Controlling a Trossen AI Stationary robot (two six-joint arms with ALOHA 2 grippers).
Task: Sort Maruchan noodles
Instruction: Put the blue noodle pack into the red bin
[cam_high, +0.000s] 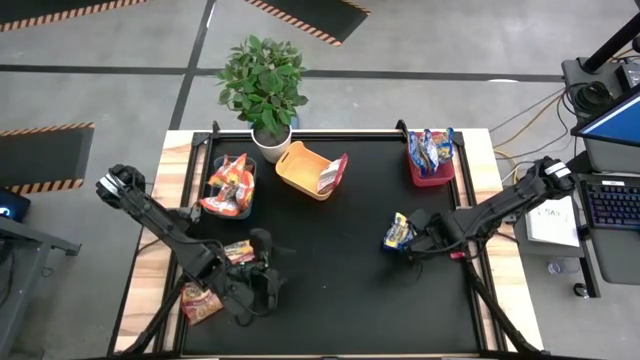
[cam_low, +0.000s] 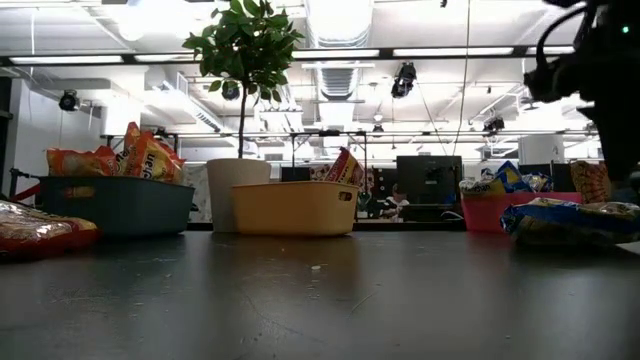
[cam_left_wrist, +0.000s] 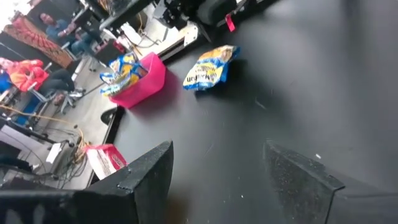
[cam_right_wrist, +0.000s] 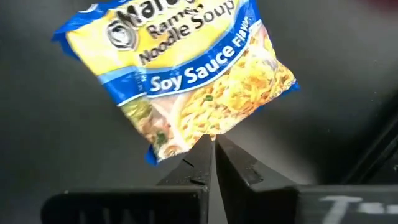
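Black table top (cam_high: 340, 290) on a wood frame, pale strips showing along both side edges; grey floor with hazard-striped mats around it, open workshop with ceiling lights beyond. The middle and near half of the top lay bare, giving broad free room between the two arms.

Potted plant (cam_high: 264, 85) stood at the far edge, left of centre. Three bins ran along the far edge: a dark teal bin (cam_high: 232, 188) near the far left corner, an orange bin (cam_high: 305, 170) beside it, tilted, and a red bin (cam_high: 430, 165) near the far right corner.

Left arm reached in from the left edge; left gripper (cam_high: 262, 285) sat near the near left corner, fingers spread apart, holding nothing. Right arm came in from the right edge; right gripper (cam_right_wrist: 211, 152) had its fingers pinched tight together on the near edge of a blue-and-yellow soy sauce packet (cam_right_wrist: 180, 74), which lay on the top right of centre, toward the right edge.

Count of noodles: orange packets (cam_high: 228, 185) heaped in the teal bin, number unclear; one pinkish-red packet (cam_high: 332, 174) leaning in the orange bin; blue packets (cam_high: 433, 148) in the red bin, number unclear; two loose orange ones by the left arm, one (cam_high: 239, 251) on the black top, one (cam_high: 200, 301) at the left edge.
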